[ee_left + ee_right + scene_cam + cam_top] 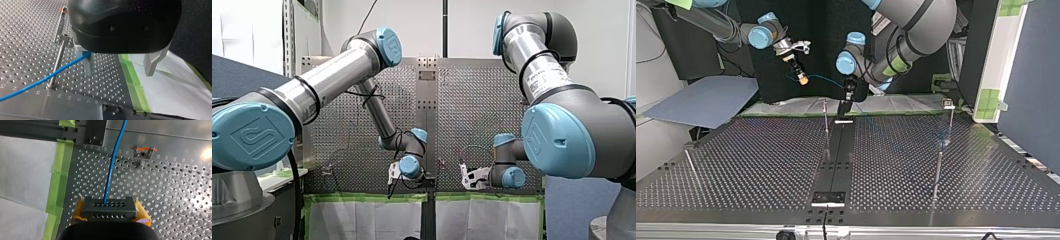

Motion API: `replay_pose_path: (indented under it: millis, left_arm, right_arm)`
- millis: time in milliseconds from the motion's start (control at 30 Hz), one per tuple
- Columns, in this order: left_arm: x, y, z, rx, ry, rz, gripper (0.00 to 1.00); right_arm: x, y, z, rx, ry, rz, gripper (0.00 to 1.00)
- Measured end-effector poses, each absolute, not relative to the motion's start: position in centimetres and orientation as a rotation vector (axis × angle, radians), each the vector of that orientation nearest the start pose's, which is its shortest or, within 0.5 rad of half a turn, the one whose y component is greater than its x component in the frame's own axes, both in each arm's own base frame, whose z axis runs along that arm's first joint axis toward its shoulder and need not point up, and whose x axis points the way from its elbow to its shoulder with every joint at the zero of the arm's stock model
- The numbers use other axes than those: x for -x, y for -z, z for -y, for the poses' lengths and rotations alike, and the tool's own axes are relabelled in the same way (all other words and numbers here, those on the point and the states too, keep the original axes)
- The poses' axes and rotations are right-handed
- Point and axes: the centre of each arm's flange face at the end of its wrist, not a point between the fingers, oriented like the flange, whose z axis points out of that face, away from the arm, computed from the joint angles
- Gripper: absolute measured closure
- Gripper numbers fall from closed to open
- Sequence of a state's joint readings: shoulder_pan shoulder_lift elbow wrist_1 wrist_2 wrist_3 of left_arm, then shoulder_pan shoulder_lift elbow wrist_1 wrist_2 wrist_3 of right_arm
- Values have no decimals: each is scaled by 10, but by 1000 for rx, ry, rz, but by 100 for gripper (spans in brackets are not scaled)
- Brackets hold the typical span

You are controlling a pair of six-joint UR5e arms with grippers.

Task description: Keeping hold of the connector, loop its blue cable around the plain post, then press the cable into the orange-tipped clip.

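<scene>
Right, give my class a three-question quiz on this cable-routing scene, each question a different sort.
1. True or false: my right gripper holds the connector between yellow pads.
2. Is the clip tipped with A orange, B green or C red?
3. Fill in: the fingers of my left gripper stand ____, with the blue cable running past the plain post.
Key: 1 true; 2 A; 3 open.

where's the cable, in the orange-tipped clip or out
Out: the right wrist view shows the blue cable passing beside the orange-tipped clip, apart.
</scene>
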State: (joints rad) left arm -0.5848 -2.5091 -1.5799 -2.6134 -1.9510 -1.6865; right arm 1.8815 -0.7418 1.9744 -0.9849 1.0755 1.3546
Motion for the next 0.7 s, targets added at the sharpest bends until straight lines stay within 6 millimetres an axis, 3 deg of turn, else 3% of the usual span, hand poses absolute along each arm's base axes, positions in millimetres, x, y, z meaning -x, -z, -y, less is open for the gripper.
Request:
replay_pose_path:
  millis: [467, 500, 533, 567, 600, 633, 667, 700]
  left_arm:
    - [-466, 27, 420, -236, 97, -1938, 0]
    - [-466, 25, 421, -245, 101, -1934, 7]
    - [-467, 22, 422, -254, 104, -1928, 7]
    - [-467, 20, 423, -261, 105, -1924, 20]
    - [-468, 19, 423, -265, 104, -1919, 41]
    - [-469, 17, 424, -268, 104, -1915, 41]
    - [-469, 16, 424, -270, 103, -1912, 49]
    - [-469, 15, 424, -270, 103, -1910, 79]
  right_arm:
    - [-326, 39, 424, -2005, -1546, 683, 100]
    - [-326, 39, 424, -2005, -1545, 683, 100]
    - [-326, 39, 424, -2005, -1545, 683, 100]
    - [-326, 39, 425, -2005, -1545, 684, 100]
    - [-326, 39, 425, -2004, -1545, 684, 100]
    - [-326, 39, 425, -2004, -1545, 684, 100]
    - [-326, 39, 425, -2004, -1545, 684, 100]
    - [-326, 39, 425, -2004, -1545, 684, 100]
